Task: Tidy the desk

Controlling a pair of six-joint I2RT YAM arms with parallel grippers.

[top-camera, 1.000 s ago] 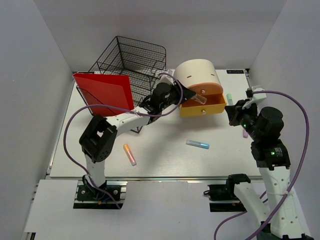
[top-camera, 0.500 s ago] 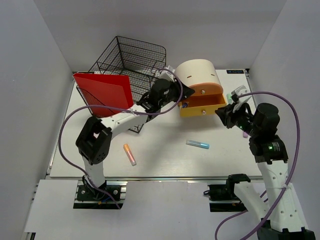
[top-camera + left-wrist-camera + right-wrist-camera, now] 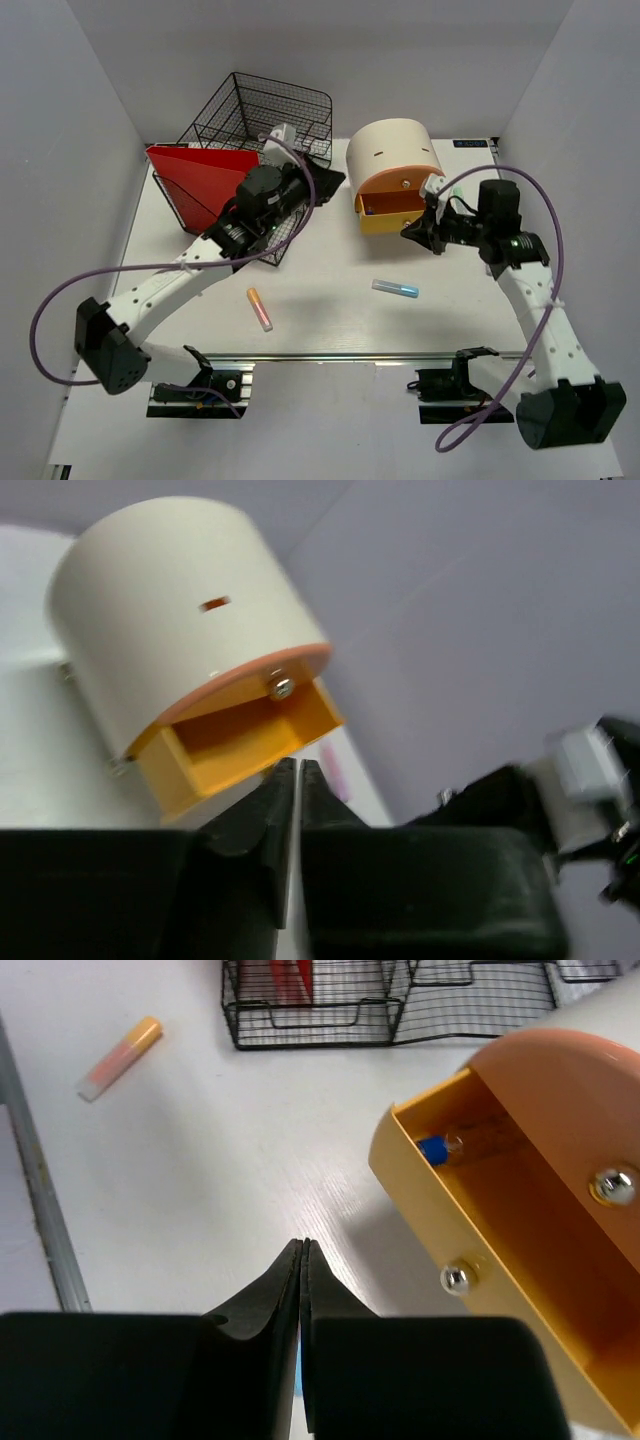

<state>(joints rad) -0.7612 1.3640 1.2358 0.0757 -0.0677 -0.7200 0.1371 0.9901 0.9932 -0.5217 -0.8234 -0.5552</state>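
The white desk [image 3: 330, 325] holds a beige round drawer unit [image 3: 392, 152] whose orange drawer [image 3: 388, 212] stands partly open. In the right wrist view a clear item with a blue cap [image 3: 440, 1147] lies inside the drawer [image 3: 520, 1220]. My right gripper [image 3: 410, 232] is shut and empty, its tips [image 3: 303, 1246] just in front of the drawer face, near its lower knob [image 3: 457, 1279]. My left gripper [image 3: 330, 183] is shut and empty beside the black mesh tray [image 3: 270, 115], pointing at the drawer [image 3: 230, 745]. An orange marker [image 3: 260, 308] and a blue marker [image 3: 395, 289] lie on the desk.
A red folder [image 3: 205, 180] leans in the mesh tray's left part. A silver rail [image 3: 330, 355] runs along the desk's near edge. A pink item [image 3: 335, 770] lies on the desk beyond the drawer. White walls close in the sides and back.
My left gripper drew back from the drawer toward the mesh tray, without the clear item it held. My right gripper moved left to the drawer front. The drawer sticks out as far as before.
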